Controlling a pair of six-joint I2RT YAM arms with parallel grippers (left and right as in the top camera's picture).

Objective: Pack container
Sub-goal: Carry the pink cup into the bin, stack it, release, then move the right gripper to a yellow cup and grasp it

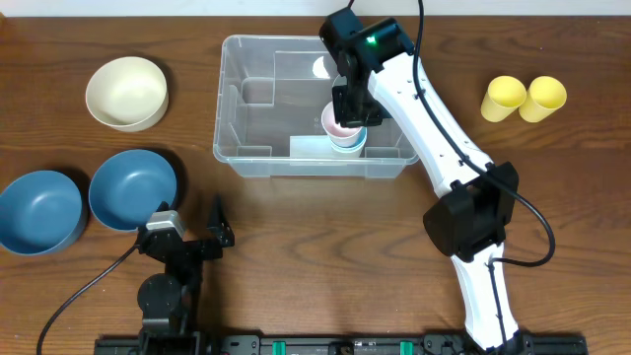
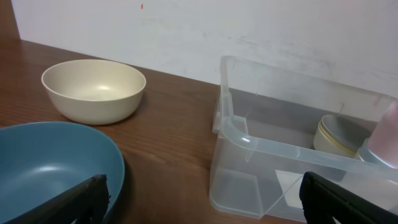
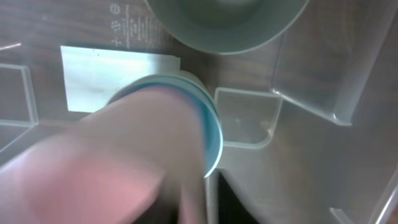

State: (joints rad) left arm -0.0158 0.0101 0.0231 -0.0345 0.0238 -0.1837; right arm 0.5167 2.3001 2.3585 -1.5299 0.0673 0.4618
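The clear rectangular container (image 1: 237, 59) stands at the middle back of the table. Inside it, near the front wall, a pink cup (image 1: 335, 125) sits nested in a light blue cup (image 1: 348, 147). My right gripper (image 1: 347, 106) hangs straight over them, inside the container. In the right wrist view the pink cup (image 3: 112, 162) is a blur that fills the lower left, with the blue cup's rim (image 3: 212, 143) around it, and my fingers are dark blurs at the bottom middle. A pale bowl (image 3: 227, 18) lies further in. My left gripper (image 2: 205, 208) rests open near the table's front, empty, facing the container (image 2: 249, 140).
A cream bowl (image 1: 126, 92) sits left of the container. Two blue bowls (image 1: 133, 187) (image 1: 39, 210) stand at the front left, one right beside my left gripper. Two yellow cups (image 1: 504, 99) (image 1: 543, 98) wait at the right. The right arm reaches across the container's right rim.
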